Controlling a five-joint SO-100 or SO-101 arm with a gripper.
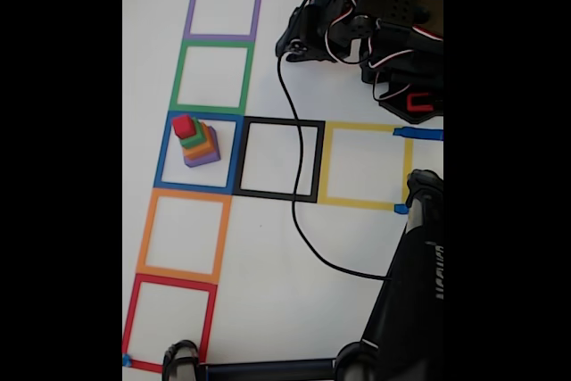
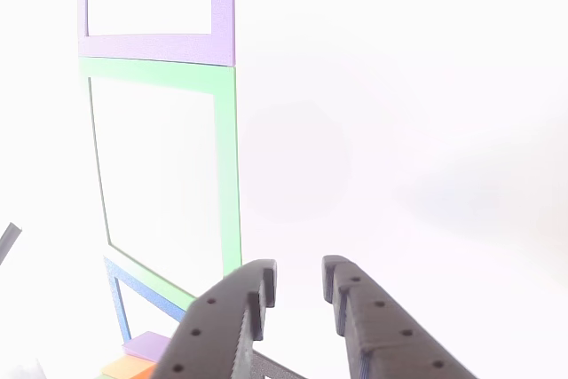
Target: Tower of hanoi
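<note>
Gripper [image 2: 297, 295] fingers, barely parted and empty, should open wider and drop squarely over the red cube [image 1: 184, 125] topping the stack in the blue square [image 1: 161, 153], left of the arm.

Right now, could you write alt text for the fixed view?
A stack of four cubes, red on top, stands in a blue tape square on a white table. A folded robot arm rests at upper right.
</note>
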